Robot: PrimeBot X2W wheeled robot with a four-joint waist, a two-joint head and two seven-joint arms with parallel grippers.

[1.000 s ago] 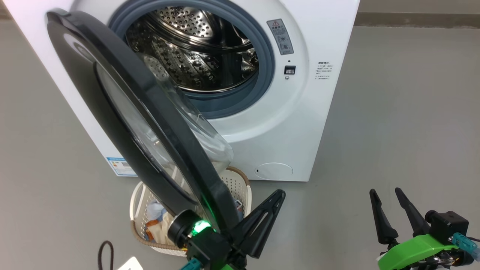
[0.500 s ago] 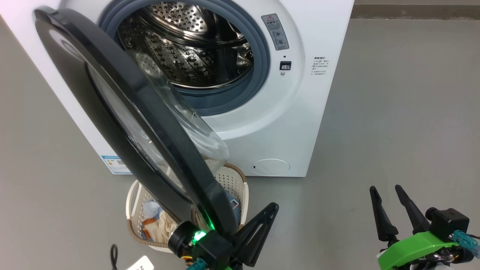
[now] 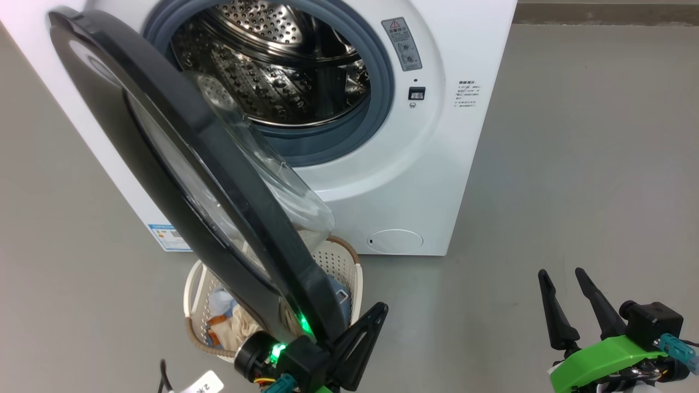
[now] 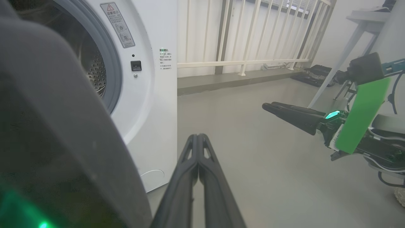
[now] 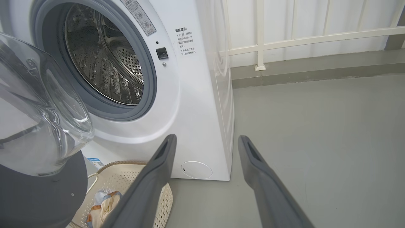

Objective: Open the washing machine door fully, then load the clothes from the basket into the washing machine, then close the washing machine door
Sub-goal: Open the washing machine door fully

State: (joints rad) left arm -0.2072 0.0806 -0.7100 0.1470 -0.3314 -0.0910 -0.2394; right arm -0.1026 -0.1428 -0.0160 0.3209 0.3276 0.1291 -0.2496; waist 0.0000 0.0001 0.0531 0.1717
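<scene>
Fingers of the left gripper (image 3: 378, 312), pressed flat together and grasping nothing, lie just beside the lower edge of the washing machine door (image 3: 218, 164), on its inner, glass-bearing side. Whether the gripper's body bears on the rim cannot be told. Fingers of the right gripper (image 3: 561, 274) stand spread and empty above bare grey floor (image 3: 573, 164), well apart from the cabinet.

Step in hand, as judged: opening the door fully. The door stands roughly half open, hinged at the left of the washing machine (image 3: 426, 174), its free edge hanging over the basket (image 3: 352, 273).

Next move, as judged: a sideways push from the inner face, swinging the door away until the basket and the drum mouth are both unobstructed. Only then can the released right fingers descend on the clothes (image 3: 229, 325). Loading and closing are not yet begun.

Materials:
- **Door:** round rim of glossy black plastic; window (image 5: 41, 104) a bulging bowl of clear glass.
- **Drum (image 3: 273, 71):** bright perforated steel.
- **Gasket (image 3: 379, 125):** a grey-blue rubber ring.
- **Cabinet:** smooth white, with a round flap (image 3: 394, 240) near its lower right corner and a blue label (image 3: 169, 237) near its lower left.
- **Basket:** cream perforated plastic with a brown woven-look rim. It stands on the floor at the foot of the cabinet front and holds soft, crumpled light-blue, cream and orange pieces.
</scene>
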